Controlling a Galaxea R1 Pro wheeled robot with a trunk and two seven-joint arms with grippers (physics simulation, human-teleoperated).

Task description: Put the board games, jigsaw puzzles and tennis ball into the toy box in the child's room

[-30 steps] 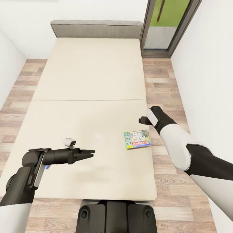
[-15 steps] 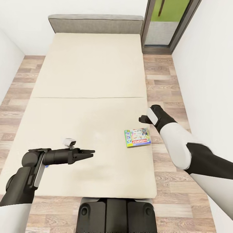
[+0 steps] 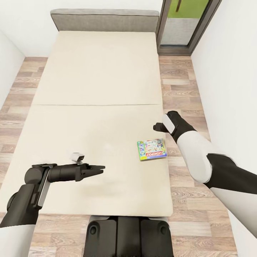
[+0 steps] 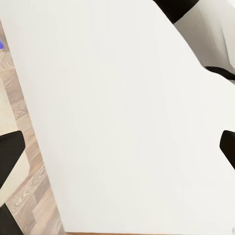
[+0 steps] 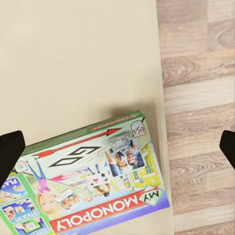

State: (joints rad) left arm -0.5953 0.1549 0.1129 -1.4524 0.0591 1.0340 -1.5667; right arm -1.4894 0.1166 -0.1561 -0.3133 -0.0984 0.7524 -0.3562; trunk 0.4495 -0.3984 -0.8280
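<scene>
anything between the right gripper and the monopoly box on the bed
Nothing visible does. The Monopoly box lies flat near the bed's right edge with bare mattress around it, and the right gripper hangs above it with open jaws; the right wrist view shows the box unobstructed.

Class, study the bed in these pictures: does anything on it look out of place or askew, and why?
Yes. The Monopoly board game lies on the bed, close to the mattress's right edge and turned slightly askew to it. A toy on bare bedding looks misplaced. The right gripper hangs open just beyond the game.
</scene>
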